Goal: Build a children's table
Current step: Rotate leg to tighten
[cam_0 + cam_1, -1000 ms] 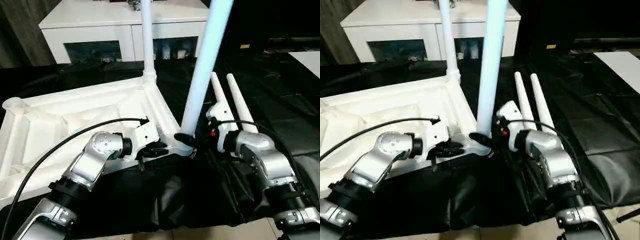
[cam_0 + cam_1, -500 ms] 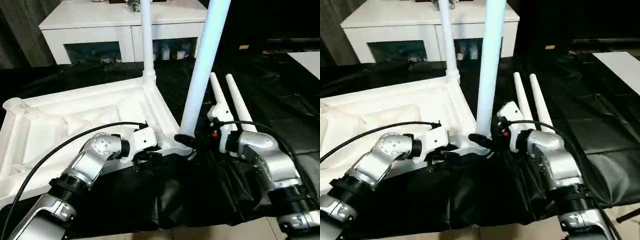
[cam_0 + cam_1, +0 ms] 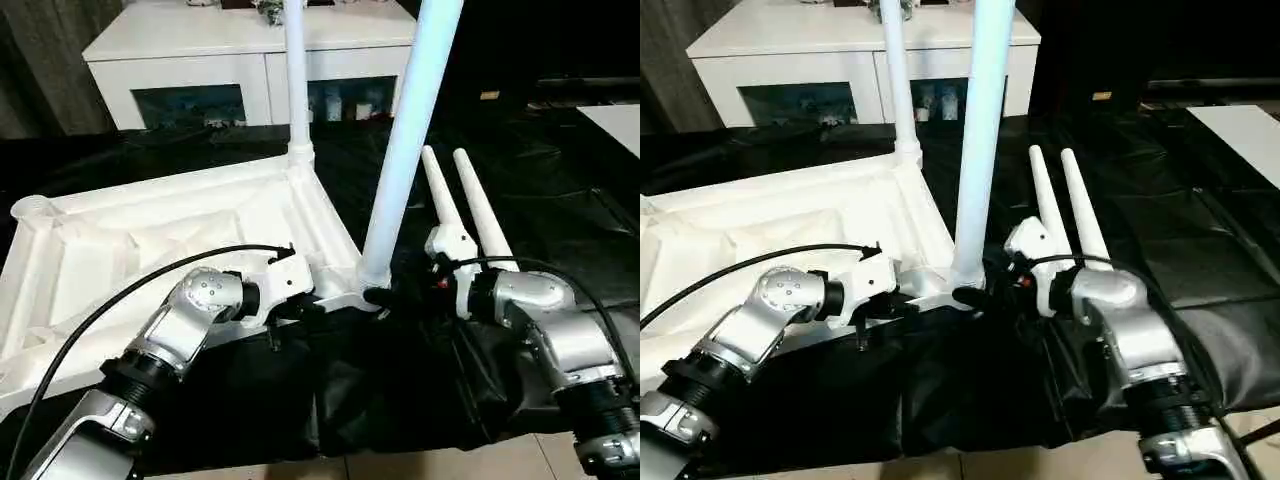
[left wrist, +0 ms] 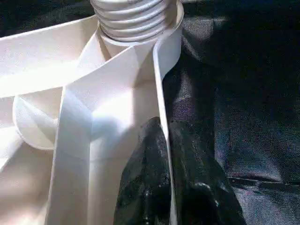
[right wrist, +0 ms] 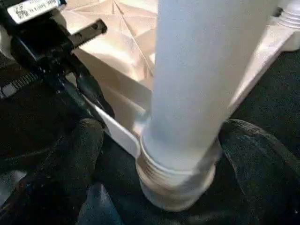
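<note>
The children's table top (image 3: 150, 230) lies upside down on black cloth, ribs facing up. One white leg (image 3: 295, 80) stands in its far corner socket. Another leg (image 3: 405, 150) rises from the near corner socket, leaning slightly right, its threaded base (image 5: 176, 187) in view. Two further legs (image 3: 445, 195) (image 3: 482, 210) lie side by side on the cloth to the right. My left gripper (image 3: 300, 308) is shut on the top's thin near rim (image 4: 159, 93), one finger (image 4: 140, 178) on each side of the wall. My right gripper (image 5: 173, 164) is open, its fingers (image 5: 70, 164) flanking the near leg's base.
A white cabinet (image 3: 200, 50) with dark glass doors stands behind the work. A flat white board (image 3: 620, 120) lies at the far right. Black cloth (image 3: 540, 170) covers the work table around the table top and hangs in folds at the near edge.
My left gripper has closed onto the table top's rim. My right forearm has drawn slightly right and back, its fingers still either side of the leg's base.
</note>
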Available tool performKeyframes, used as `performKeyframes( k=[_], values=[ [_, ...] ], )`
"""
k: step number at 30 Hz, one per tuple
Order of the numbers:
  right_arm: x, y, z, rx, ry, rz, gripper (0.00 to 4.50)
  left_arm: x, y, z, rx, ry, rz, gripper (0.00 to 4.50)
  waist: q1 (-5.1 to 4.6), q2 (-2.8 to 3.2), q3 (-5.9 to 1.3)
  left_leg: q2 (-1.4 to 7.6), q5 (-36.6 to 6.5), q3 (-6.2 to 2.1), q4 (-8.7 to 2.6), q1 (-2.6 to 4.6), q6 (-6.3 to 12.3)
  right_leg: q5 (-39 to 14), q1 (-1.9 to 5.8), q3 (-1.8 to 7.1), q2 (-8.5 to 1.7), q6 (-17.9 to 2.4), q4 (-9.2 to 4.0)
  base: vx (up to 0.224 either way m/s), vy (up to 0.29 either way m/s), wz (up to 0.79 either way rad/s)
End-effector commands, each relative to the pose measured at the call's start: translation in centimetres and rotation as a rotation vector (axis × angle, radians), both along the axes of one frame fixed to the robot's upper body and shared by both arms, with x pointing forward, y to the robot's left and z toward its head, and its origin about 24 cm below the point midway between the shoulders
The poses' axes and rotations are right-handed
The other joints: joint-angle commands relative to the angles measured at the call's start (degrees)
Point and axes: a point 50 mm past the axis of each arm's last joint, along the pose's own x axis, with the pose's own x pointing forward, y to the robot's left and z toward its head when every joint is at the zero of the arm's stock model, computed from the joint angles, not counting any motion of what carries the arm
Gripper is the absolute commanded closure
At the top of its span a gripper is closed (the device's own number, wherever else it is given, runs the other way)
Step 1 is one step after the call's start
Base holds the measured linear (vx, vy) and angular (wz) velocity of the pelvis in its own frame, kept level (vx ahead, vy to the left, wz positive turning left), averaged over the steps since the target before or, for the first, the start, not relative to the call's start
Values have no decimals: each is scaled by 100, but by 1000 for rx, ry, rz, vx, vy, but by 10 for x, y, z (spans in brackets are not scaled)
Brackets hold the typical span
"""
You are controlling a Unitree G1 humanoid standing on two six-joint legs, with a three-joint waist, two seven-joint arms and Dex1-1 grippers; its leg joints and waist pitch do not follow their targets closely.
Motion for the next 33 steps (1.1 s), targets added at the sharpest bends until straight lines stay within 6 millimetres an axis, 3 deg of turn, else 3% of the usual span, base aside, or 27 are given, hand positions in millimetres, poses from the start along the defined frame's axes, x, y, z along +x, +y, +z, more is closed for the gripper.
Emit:
performKeyframes(
  k=[1,4,9,12,27,33],
  values=[
    [1,2,-5,-7,-2,-4,16,-7,-6,0,-9,8,-79,446,24,15,-401,270,48,-56,-317,36,672,1322,387,252,-387,-1817,-268,0,0,0],
    [3,3,-9,-20,-1,-13,16,-8,-5,0,-9,11,-89,446,49,34,-401,274,63,-52,-311,47,672,1267,372,251,-377,-1821,-263,0,0,0],
    [6,6,-16,-38,6,-5,16,-7,-2,0,6,5,-85,446,74,15,-396,270,-63,-45,-320,40,604,1069,378,251,-386,-1786,-274,0,0,0],
    [7,7,-17,-38,7,-2,16,-6,0,0,11,2,-78,446,83,19,-406,271,73,-47,-308,40,648,1217,373,250,-376,-1780,-256,0,0,0],
    [11,10,-19,-5,6,5,156,-7,3,-1,19,-1,-78,450,113,11,-411,275,79,-39,-301,40,703,1151,362,245,-383,-1772,-251,0,0,0],
    [9,11,-22,0,15,13,176,-7,4,-1,24,-1,-79,450,116,8,-407,274,69,-40,-303,36,711,1100,363,245,-382,-1767,-253,0,0,0]
  ],
)
